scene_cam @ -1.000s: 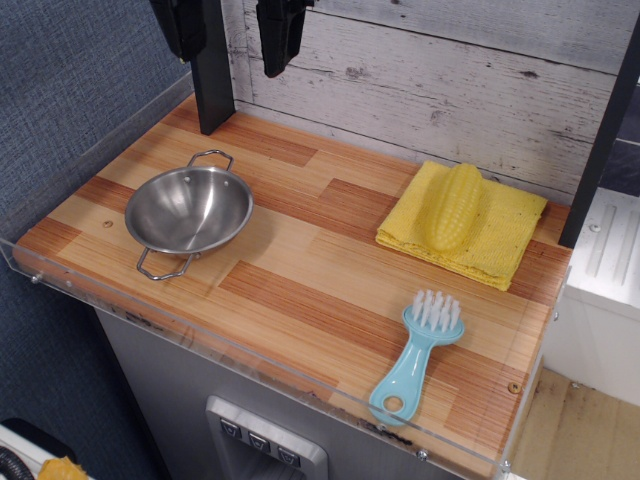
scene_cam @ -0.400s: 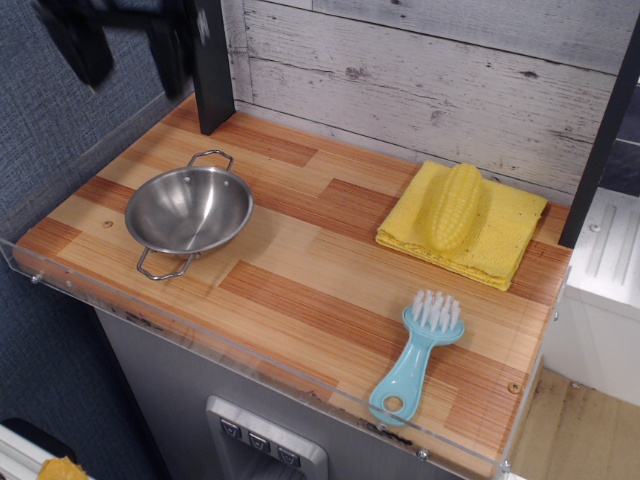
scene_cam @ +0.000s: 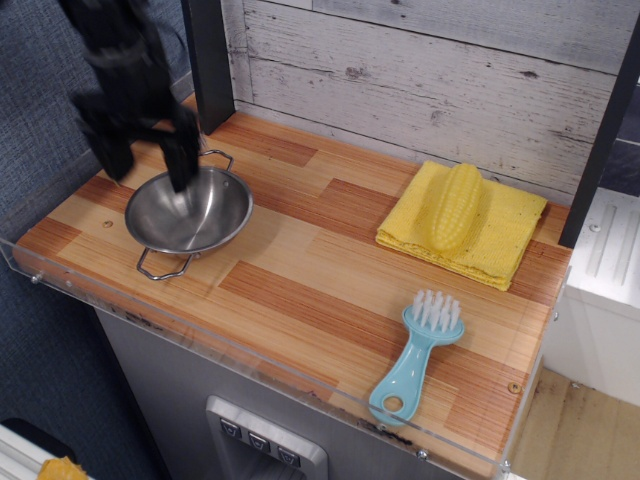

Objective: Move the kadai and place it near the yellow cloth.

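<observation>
The kadai [scene_cam: 195, 215] is a small shiny steel pan with two wire loop handles. It sits on the left part of the wooden table top. My black gripper [scene_cam: 148, 162] is open and hangs just above the kadai's far left rim, its fingers [scene_cam: 181, 160] spread wide, one over the bowl and one outside the rim. It holds nothing. The yellow cloth [scene_cam: 500, 232] lies folded at the back right, far from the kadai.
A yellow plastic corn cob [scene_cam: 453, 206] lies on the cloth. A light blue brush [scene_cam: 415, 352] lies at the front right. A black post [scene_cam: 207, 60] stands behind the kadai. A clear rim [scene_cam: 250, 350] edges the table top [scene_cam: 310, 270].
My gripper has come down from the top left of the view to just above the kadai's rim. The kadai, cloth, corn and brush have not moved.
</observation>
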Robot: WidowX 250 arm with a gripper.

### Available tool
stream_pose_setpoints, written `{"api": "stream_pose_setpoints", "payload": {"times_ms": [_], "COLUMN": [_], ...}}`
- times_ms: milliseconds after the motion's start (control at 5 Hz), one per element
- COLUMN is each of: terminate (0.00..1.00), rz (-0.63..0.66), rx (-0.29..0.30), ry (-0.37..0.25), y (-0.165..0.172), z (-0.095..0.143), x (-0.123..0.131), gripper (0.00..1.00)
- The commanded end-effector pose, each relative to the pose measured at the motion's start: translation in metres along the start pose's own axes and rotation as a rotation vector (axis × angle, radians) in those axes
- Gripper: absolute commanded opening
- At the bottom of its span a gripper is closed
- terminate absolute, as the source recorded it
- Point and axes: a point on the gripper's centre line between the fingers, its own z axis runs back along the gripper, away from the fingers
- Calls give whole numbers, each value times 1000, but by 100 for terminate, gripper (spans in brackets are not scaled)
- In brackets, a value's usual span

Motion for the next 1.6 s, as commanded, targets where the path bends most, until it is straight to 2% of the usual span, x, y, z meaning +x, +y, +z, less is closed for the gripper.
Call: {"api": "stream_pose_setpoints", "payload": {"times_ms": [0,200,400,600,800,1000,1200,1400], "terminate": [0,0,0,0,0,0,0,0], "rz": [-89,8,65,15,-102,-199,-259,-296], "rx": [35,78,103,45,-43,-61,-51,-33], "ry": [-126,-218,-283,-297,-237,-156,-84,-51], "y": [-29,-8,3,-17,-55,-86,-104,-114], "z": [24,60,85,95,85,60,37,23], "x": [-6,-10,-16,-14,-15,-25,-36,-42], "gripper": [100,100,100,100,100,100,100,100]}}
